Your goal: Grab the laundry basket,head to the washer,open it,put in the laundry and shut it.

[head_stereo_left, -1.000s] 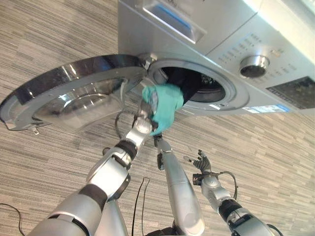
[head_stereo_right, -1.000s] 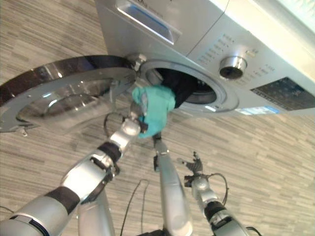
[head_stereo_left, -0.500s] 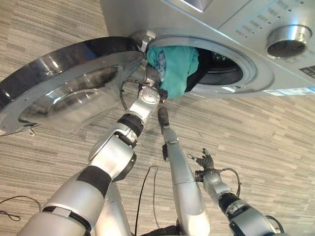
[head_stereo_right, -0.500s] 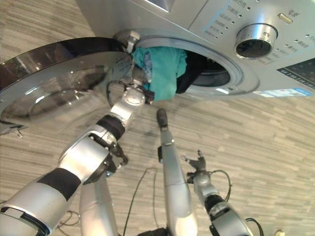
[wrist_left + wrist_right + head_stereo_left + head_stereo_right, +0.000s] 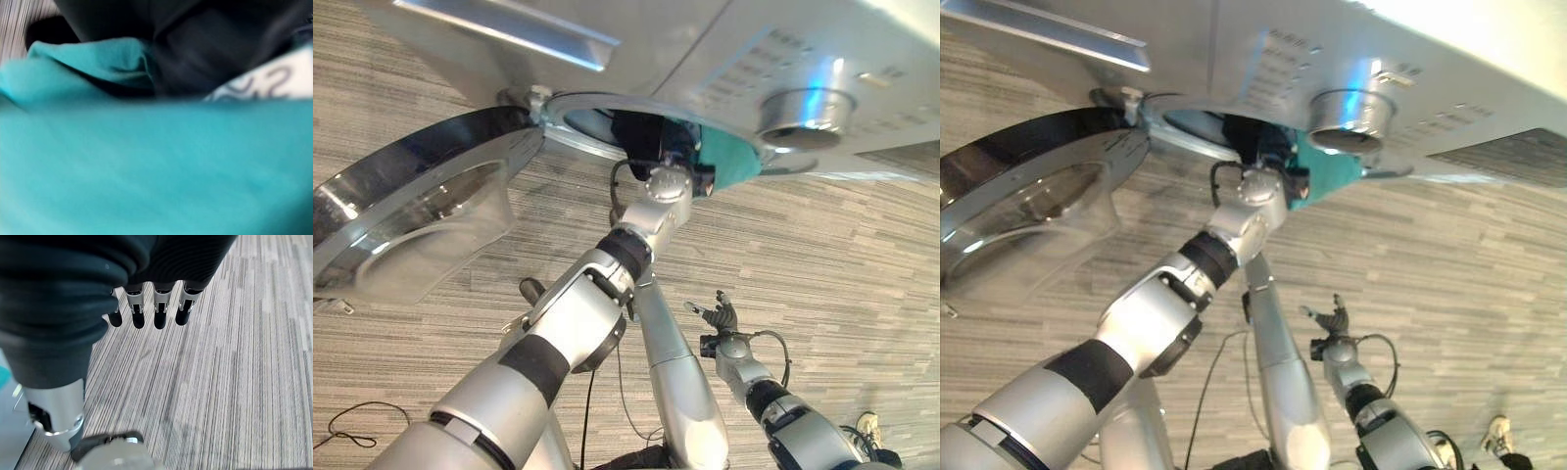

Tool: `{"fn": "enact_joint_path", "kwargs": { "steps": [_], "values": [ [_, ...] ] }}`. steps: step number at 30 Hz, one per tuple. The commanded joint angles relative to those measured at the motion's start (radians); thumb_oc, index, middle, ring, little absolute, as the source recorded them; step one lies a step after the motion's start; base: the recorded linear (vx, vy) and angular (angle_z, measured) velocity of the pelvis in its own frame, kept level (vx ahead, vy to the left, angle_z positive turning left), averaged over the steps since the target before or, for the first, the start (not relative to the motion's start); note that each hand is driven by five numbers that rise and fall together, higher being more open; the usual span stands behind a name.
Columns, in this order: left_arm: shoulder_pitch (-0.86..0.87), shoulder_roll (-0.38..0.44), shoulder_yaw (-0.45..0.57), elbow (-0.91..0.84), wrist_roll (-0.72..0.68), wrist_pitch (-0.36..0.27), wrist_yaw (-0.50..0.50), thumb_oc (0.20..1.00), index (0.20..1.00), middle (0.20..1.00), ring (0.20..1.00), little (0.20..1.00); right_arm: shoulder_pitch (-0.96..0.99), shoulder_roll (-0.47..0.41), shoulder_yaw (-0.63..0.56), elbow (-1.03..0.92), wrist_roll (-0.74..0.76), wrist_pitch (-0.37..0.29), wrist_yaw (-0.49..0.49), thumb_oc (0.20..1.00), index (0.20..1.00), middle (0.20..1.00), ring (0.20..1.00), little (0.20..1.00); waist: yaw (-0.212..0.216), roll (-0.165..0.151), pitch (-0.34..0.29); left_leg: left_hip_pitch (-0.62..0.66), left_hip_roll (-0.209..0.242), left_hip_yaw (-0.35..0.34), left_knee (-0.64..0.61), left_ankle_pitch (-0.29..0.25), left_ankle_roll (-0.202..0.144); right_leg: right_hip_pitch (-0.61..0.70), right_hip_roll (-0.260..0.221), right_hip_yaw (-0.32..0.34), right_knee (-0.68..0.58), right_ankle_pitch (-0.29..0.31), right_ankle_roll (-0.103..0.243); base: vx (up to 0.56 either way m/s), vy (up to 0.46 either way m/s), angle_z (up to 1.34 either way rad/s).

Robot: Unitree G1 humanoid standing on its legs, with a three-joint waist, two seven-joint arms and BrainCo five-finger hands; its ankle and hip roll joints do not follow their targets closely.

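The left robot hand [image 5: 672,183] was at the washer's [image 5: 724,59] open mouth with the teal garment [image 5: 729,162] just beyond it, fingers hidden so its grip could not be told, while the right robot hand [image 5: 720,318] hung relaxed; loading looked underway, the door [image 5: 411,211] not yet shut.

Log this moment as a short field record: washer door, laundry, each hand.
washer door: swung open to the robot's left
washer: drum opening partly under the control panel
teal garment: at the drum opening, partly hanging out
dark laundry: behind the teal cloth
left hand: at the opening against the teal garment, fingers hidden
right hand: low over the floor, fingers relaxed, holding nothing
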Motion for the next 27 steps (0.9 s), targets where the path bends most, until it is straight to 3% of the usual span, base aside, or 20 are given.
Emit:
{"fn": "enact_joint_path", "kwargs": {
  "steps": [1,4,5,6,7,10,12,14,15,16,20,22,27],
  "values": [
    [-0.194,-0.012,0.077,-0.094,-0.180,-0.169,0.027,0.200,0.200,0.200,0.200,0.200,0.046,-0.033,0.018,0.015,0.034,0.000,-0.028,1.000,1.000,1.000,1.000,1.000,-0.012,0.012,-0.054,-0.008,0.041,-0.154,-0.180,0.120,-0.043,-0.055,0.026,-0.084,0.064,-0.136,0.009,0.05,-0.040,-0.03],
    [-0.225,0.107,0.060,-0.126,-0.139,-0.165,0.059,0.200,0.200,0.200,0.200,0.200,0.084,-0.045,0.007,0.012,0.032,-0.016,-0.016,1.000,1.000,1.000,1.000,1.000,-0.014,0.015,-0.063,-0.003,0.049,-0.154,-0.193,0.132,-0.058,-0.049,0.026,-0.098,0.049,-0.130,0.010,0.05,-0.065,-0.08],
    [-0.218,0.141,0.062,-0.109,-0.129,-0.156,0.059,0.520,0.520,0.520,0.520,0.520,0.099,-0.052,0.007,0.007,0.029,-0.022,-0.011,1.000,1.000,1.000,1.000,1.000,-0.014,0.015,-0.065,-0.001,0.051,-0.155,-0.201,0.137,-0.062,-0.047,0.024,-0.103,0.045,-0.128,0.011,0.02,-0.051,-0.05],
    [-0.215,0.177,0.064,-0.079,-0.126,-0.146,0.055,0.608,0.608,0.608,0.608,0.608,0.107,-0.059,0.004,0.004,0.026,-0.026,-0.004,1.000,1.000,1.000,1.000,1.000,-0.015,0.016,-0.065,0.001,0.052,-0.156,-0.207,0.141,-0.066,-0.042,0.023,-0.107,0.039,-0.126,0.010,0.02,-0.046,-0.05],
    [-0.218,0.206,0.042,-0.046,-0.104,-0.125,0.043,1.000,1.000,1.000,1.000,1.000,0.110,-0.063,0.000,0.008,0.028,-0.028,0.001,1.000,1.000,1.000,1.000,1.000,-0.015,0.016,-0.066,0.003,0.052,-0.160,-0.212,0.145,-0.068,-0.039,0.020,-0.112,0.038,-0.125,0.009,0.01,-0.043,0.00],
    [-0.206,0.284,-0.061,0.105,0.024,0.004,-0.056,1.000,1.000,1.000,1.000,1.000,0.095,-0.087,-0.012,0.016,0.038,-0.033,0.015,1.000,1.000,1.000,1.000,1.000,-0.013,0.022,-0.068,0.002,0.050,-0.169,-0.225,0.162,-0.074,-0.028,0.012,-0.127,0.035,-0.123,0.007,0.00,-0.040,0.12],
    [-0.182,0.292,-0.156,0.198,0.113,0.079,-0.159,1.000,1.000,1.000,1.000,1.000,0.076,-0.106,-0.009,0.025,0.033,-0.020,0.024,1.000,1.000,1.000,1.000,1.000,-0.013,0.022,-0.066,0.001,0.049,-0.173,-0.235,0.172,-0.074,-0.022,0.008,-0.136,0.035,-0.120,0.006,-0.01,0.001,0.20],
    [-0.166,0.287,-0.266,0.268,0.279,0.157,-0.240,1.000,1.000,1.000,1.000,1.000,0.058,-0.120,-0.008,0.031,0.043,-0.008,0.051,1.000,1.000,1.000,1.000,1.000,-0.013,0.018,-0.066,-0.002,0.049,-0.181,-0.237,0.179,-0.073,-0.014,0.004,-0.145,0.029,-0.115,0.004,-0.01,-0.004,0.19],
    [-0.176,0.295,-0.364,0.334,0.476,0.215,-0.287,1.000,1.000,1.000,1.000,1.000,0.041,-0.130,0.002,0.032,0.048,-0.004,0.077,1.000,1.000,1.000,1.000,1.000,-0.014,0.013,-0.067,-0.006,0.049,-0.187,-0.238,0.183,-0.073,-0.011,0.000,-0.153,0.025,-0.111,0.003,-0.01,-0.012,0.18],
    [-0.177,0.295,-0.364,0.336,0.478,0.215,-0.288,1.000,1.000,1.000,1.000,1.000,0.040,-0.129,0.002,0.033,0.048,-0.004,0.077,1.000,1.000,1.000,1.000,1.000,-0.013,0.012,-0.067,-0.006,0.049,-0.188,-0.238,0.183,-0.073,-0.011,0.000,-0.153,0.026,-0.111,0.003,-0.01,-0.014,0.15],
    [-0.185,0.268,-0.534,0.345,0.844,0.265,-0.302,1.000,1.000,1.000,1.000,1.000,0.031,-0.145,0.043,-0.060,0.061,-0.021,0.122,1.000,1.000,1.000,1.000,1.000,-0.004,0.006,-0.062,-0.018,0.038,-0.204,-0.242,0.192,-0.072,-0.009,-0.015,-0.170,0.023,-0.105,0.001,0.00,0.001,0.09],
    [-0.185,0.253,-0.592,0.281,0.961,0.265,-0.268,1.000,1.000,1.000,1.000,1.000,0.041,-0.163,0.033,-0.119,0.070,-0.031,0.122,1.000,1.000,1.000,1.000,1.000,0.013,0.018,-0.054,-0.023,0.026,-0.210,-0.246,0.193,-0.070,-0.005,-0.025,-0.178,0.031,-0.113,0.002,0.02,0.020,0.14],
    [-0.077,0.209,-0.561,0.091,1.009,0.248,-0.161,1.000,1.000,1.000,1.000,1.000,0.040,-0.170,-0.027,-0.162,0.101,-0.051,0.080,1.000,1.000,1.000,1.000,1.000,0.065,0.062,-0.027,-0.017,0.002,-0.223,-0.267,0.195,-0.063,0.011,-0.049,-0.189,0.040,-0.131,0.008,0.01,0.025,0.21]
  ]
}}
